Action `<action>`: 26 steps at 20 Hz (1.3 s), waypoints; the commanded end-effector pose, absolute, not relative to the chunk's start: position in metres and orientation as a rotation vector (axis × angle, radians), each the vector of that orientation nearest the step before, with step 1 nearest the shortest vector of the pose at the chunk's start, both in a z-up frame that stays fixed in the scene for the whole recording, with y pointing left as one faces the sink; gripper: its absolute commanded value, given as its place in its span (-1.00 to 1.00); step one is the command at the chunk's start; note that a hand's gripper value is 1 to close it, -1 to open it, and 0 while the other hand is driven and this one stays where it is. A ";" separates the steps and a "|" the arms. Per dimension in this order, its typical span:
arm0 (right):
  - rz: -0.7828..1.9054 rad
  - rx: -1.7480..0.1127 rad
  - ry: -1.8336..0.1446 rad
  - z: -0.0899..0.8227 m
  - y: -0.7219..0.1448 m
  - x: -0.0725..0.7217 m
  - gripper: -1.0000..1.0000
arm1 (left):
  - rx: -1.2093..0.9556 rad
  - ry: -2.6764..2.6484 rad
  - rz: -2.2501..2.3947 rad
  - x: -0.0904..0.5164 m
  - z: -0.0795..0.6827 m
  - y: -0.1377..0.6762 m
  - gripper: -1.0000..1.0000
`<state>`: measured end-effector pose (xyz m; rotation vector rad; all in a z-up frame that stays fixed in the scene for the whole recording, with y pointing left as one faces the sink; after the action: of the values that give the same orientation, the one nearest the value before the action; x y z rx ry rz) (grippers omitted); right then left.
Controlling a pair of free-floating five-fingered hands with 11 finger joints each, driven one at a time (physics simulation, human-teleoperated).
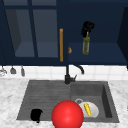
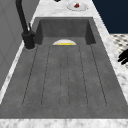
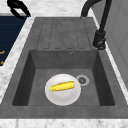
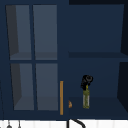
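My right hand (image 1: 87,27) is up in the open wall cabinet, its fingers curled round the neck of an olive-green bottle (image 1: 86,45) that stands upright on the lower shelf. The upper view has the same hand (image 4: 86,80) on top of the bottle (image 4: 86,99). My left hand (image 1: 36,115) hangs low at the front left corner of the sink, fingers relaxed and holding nothing. It appears as a hand (image 2: 123,56) past the drainboard's front edge, and again as a hand (image 3: 18,7) in the right side view.
A white plate (image 3: 62,96) with a corn cob (image 3: 62,86) lies in the sink basin (image 3: 40,82). A big red ball (image 1: 67,114) shows at the front. A black faucet (image 1: 67,75) stands behind the sink. A gold door handle (image 4: 61,97) and a small orange thing (image 4: 70,104) sit left of the bottle.
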<state>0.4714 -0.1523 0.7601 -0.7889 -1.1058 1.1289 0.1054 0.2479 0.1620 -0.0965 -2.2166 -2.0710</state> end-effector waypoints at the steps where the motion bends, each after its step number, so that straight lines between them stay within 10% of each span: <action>1: 1.130 -0.787 -1.103 0.760 -0.151 0.471 1.00 | -0.096 -2.217 -2.071 0.105 0.162 0.248 0.00; 25: 1.081 -0.874 -1.187 0.746 -0.150 0.453 1.00 | -0.096 -2.217 -2.071 0.105 0.162 0.248 0.00; 26: 1.078 -0.870 -1.178 0.749 -0.150 0.454 -1.00 | -0.096 -2.217 -2.071 0.105 0.162 0.248 0.00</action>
<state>0.4556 -0.1503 0.7489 -0.8418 -1.1599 1.0816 0.1054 0.2479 0.1620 -0.0965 -2.2166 -2.0710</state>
